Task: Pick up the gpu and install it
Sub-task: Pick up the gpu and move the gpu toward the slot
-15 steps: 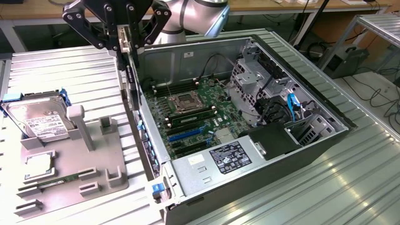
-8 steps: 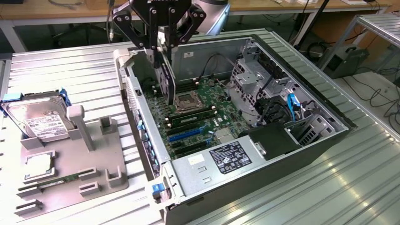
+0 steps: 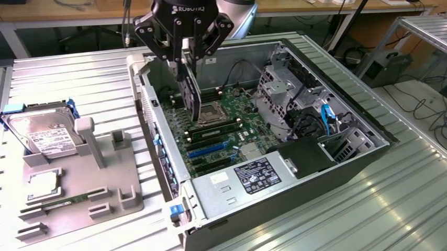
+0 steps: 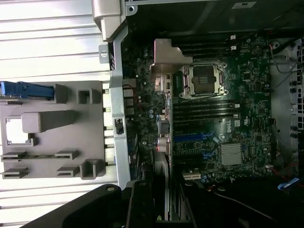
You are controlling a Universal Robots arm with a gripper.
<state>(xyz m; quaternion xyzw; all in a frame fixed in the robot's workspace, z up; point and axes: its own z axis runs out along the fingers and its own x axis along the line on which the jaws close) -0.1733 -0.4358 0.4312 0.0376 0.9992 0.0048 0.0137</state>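
My gripper (image 3: pixel 187 56) is shut on the gpu (image 3: pixel 192 97), a thin black card that hangs on edge, pointing down into the open computer case (image 3: pixel 363 151). Its lower end hovers just above the motherboard (image 3: pixel 227 133), close to the processor socket (image 3: pixel 209 116) and near the case's rear wall. In the wrist view the gpu (image 4: pixel 163 137) appears edge-on, with its pale metal bracket (image 4: pixel 167 59) at the far end. It runs over the board beside the blue slots (image 4: pixel 192 138). The dark fingers (image 4: pixel 140 204) clamp it on both sides.
On the exterior view's left, a grey fixture tray (image 3: pixel 104 193) holds a silver hard drive (image 3: pixel 42 135), a square chip (image 3: pixel 43 183) and a green memory stick (image 3: pixel 66 201). Inside the case are the power supply (image 3: pixel 241 178), drive cage (image 3: pixel 286 91) and cables. Ribbed metal table (image 3: pixel 377 209) surrounds everything.
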